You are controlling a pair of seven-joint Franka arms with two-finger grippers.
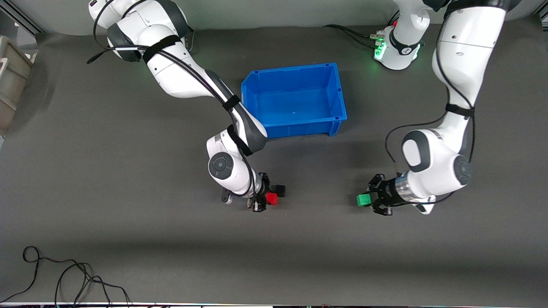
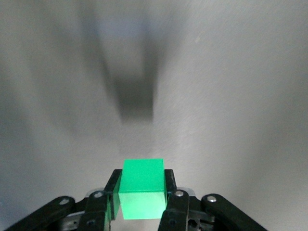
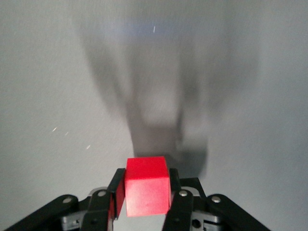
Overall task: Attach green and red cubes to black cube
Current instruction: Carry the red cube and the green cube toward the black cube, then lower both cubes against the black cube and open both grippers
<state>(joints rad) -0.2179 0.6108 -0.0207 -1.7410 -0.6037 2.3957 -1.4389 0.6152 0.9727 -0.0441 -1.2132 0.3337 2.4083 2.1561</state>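
Observation:
My right gripper (image 1: 267,198) is shut on the red cube (image 1: 271,198), low over the mat nearer the front camera than the blue bin. The black cube (image 1: 280,190) sits close beside the red cube, toward the bin; I cannot tell if they touch. The right wrist view shows the red cube (image 3: 147,179) clamped between my right gripper's (image 3: 146,193) two fingers. My left gripper (image 1: 370,199) is shut on the green cube (image 1: 364,199), low over the mat toward the left arm's end, well apart from the black cube. The left wrist view shows the green cube (image 2: 143,175) clamped in my left gripper (image 2: 142,193).
An empty blue bin (image 1: 291,70) stands in the middle of the table, nearer the robots' bases. A loose black cable (image 1: 64,278) lies at the table's front edge on the right arm's end. A beige box (image 1: 10,81) sits at that end's edge.

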